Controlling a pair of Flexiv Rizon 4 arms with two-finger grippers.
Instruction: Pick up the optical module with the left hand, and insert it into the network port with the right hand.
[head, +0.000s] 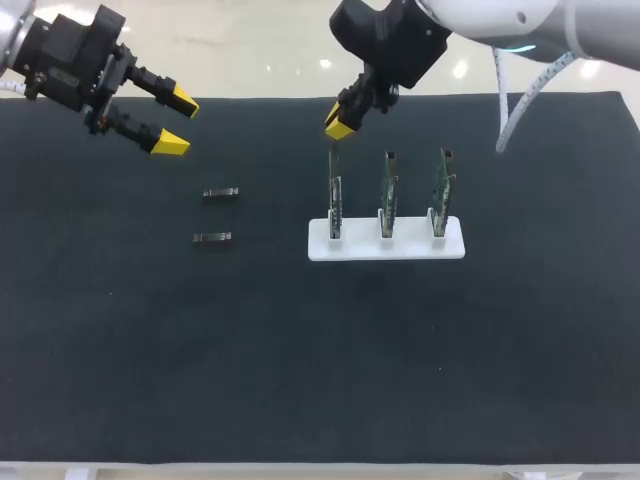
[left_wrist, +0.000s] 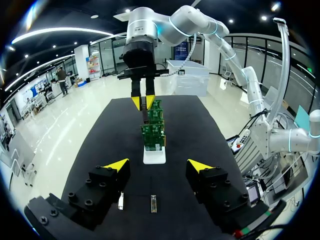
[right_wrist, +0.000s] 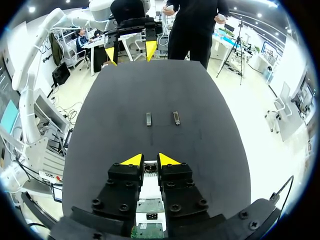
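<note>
Two small grey optical modules (head: 220, 194) (head: 211, 238) lie on the black mat, left of a white holder (head: 385, 250). They show too in the left wrist view (left_wrist: 121, 200) (left_wrist: 153, 203) and the right wrist view (right_wrist: 148, 119) (right_wrist: 176, 117). My left gripper (head: 176, 120) hangs open and empty above the mat's far left, well behind the modules (left_wrist: 158, 165). My right gripper (head: 340, 122) hovers just above the leftmost board (head: 336, 200), its fingers closed on a third small module (left_wrist: 144, 104) (right_wrist: 150, 168).
The white holder carries three upright green circuit boards in a row; the other two (head: 389, 195) (head: 442, 190) stand to the right. The black mat (head: 300, 360) covers the table, and its near half is bare.
</note>
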